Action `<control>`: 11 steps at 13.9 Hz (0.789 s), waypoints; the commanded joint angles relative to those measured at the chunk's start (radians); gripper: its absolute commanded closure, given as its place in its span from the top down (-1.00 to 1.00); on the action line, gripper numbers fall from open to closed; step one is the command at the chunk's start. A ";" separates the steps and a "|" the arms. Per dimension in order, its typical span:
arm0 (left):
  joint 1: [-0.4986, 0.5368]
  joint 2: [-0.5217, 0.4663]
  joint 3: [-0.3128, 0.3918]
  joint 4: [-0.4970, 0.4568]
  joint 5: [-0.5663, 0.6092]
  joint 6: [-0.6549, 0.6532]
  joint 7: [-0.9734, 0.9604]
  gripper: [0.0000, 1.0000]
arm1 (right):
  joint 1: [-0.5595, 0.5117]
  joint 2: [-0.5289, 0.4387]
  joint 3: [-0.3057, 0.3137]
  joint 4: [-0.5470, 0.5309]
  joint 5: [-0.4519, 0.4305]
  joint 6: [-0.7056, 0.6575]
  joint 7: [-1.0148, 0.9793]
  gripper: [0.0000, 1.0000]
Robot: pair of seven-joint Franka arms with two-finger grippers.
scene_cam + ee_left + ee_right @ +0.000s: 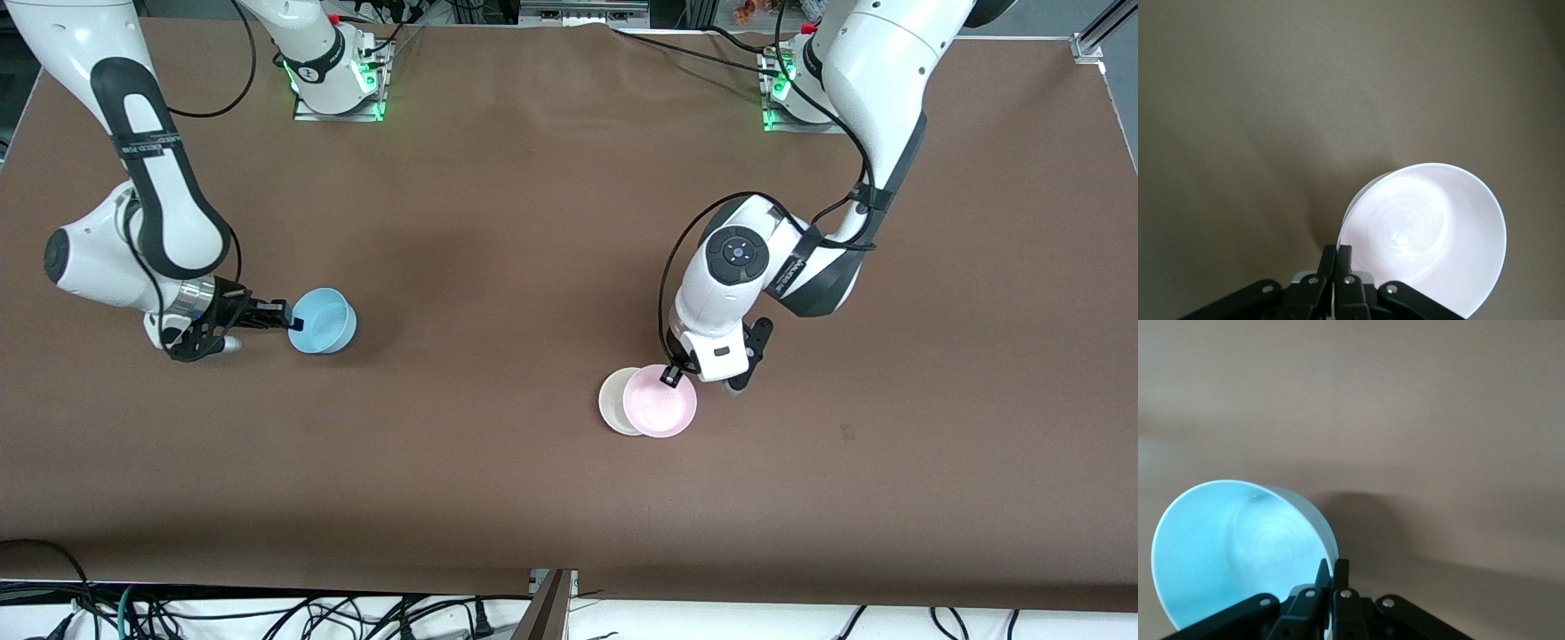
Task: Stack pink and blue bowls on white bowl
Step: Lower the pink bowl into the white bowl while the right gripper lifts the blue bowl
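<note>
The pale pink bowl (660,402) (1425,233) hangs from its rim in my left gripper (671,376) (1337,259), which is shut on it. It overlaps the white bowl (615,400), which sits on the table and shows only as a crescent on the side toward the right arm. The left wrist view does not show the white bowl. Toward the right arm's end of the table, my right gripper (290,318) (1332,573) is shut on the rim of the light blue bowl (326,320) (1231,553), which is tipped slightly.
The brown table (498,267) is bare between the two bowls' places. Both arm bases (338,80) stand along the edge farthest from the front camera. Cables (267,618) lie below the table's near edge.
</note>
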 commanded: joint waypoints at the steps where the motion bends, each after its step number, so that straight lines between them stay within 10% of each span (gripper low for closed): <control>1: -0.032 0.034 0.011 0.061 0.021 0.008 -0.076 -1.00 | -0.010 -0.004 0.001 0.084 0.010 -0.119 -0.026 -1.00; 11: -0.049 0.058 0.010 0.061 0.022 0.072 -0.136 -1.00 | 0.111 -0.007 0.012 0.188 0.010 -0.192 0.153 -1.00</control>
